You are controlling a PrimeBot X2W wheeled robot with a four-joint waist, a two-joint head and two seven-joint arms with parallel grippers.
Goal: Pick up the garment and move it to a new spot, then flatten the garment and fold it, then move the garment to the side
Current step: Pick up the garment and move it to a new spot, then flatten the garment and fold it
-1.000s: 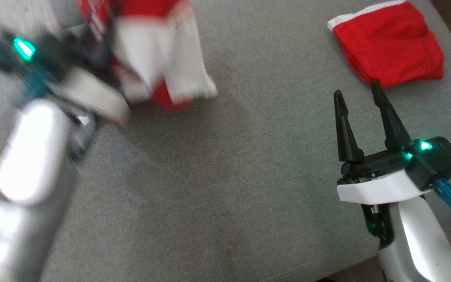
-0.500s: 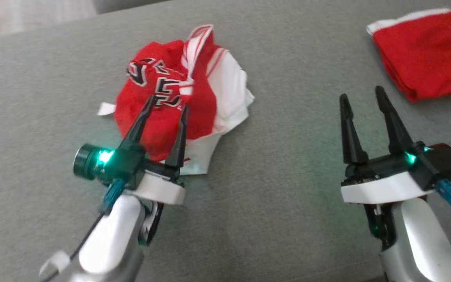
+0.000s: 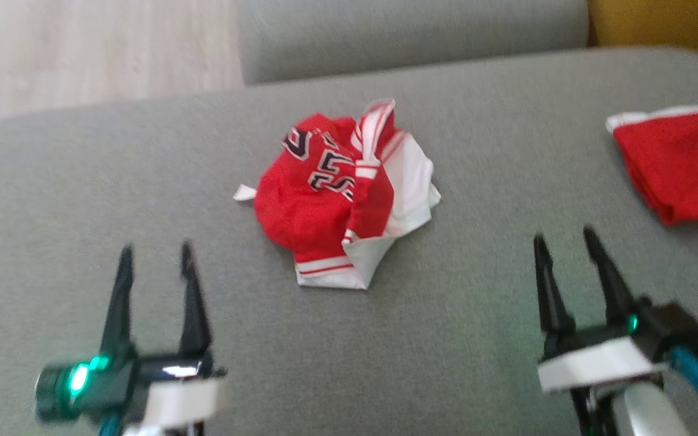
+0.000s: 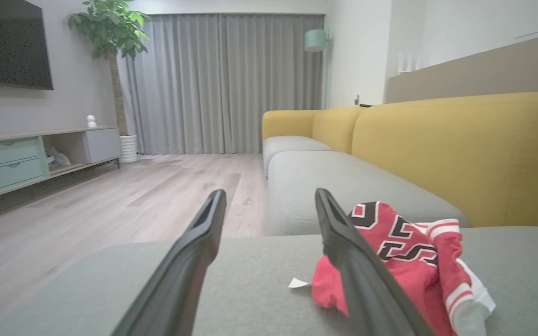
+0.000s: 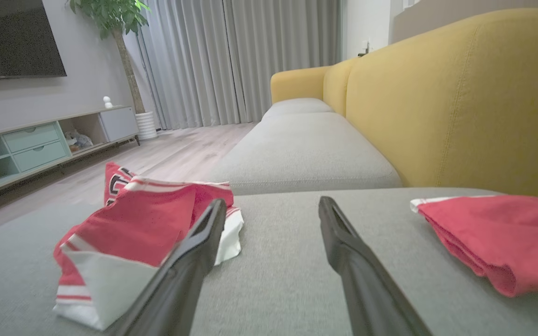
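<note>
One big grey sofa seat point(image 3: 446, 363) carries everything here. Next biggest is the jersey point(image 3: 331, 194). It's lying in a crumpled heap ahead of both claws, off to the right of the left claw point(image 3: 156, 247) and off to the left of the right claw point(image 3: 564, 235), well apart from either.

Progress-wise, I'd say we're early. Nothing is holding the jersey and it's plonked mid-seat, so the "move it to a new spot" bit may be done. Flattening, folding and shifting it aside are all still to do, because it's nowhere near flat.

Looks: mostly red, with white side panels, red-and-white striped trim and black-and-white lettering half showing on top. One striped edge sticks up out of the pile, and a white corner points back toward the claws. It looks thin and floppy to me, so it'll probably need spreading from two corners.

Smaller again is a folded red piece point(image 3: 682, 163) with a white edge, ahead of the right claw and further right, near the seat's edge. My guess is that's the "side" pile.

As for the claws, both are spread wide with nothing between the fingers, hovering low over bare seat.

Tiniest thing is a little white tag point(image 3: 243, 194) poking out of the jersey on the left claw's side.
</note>
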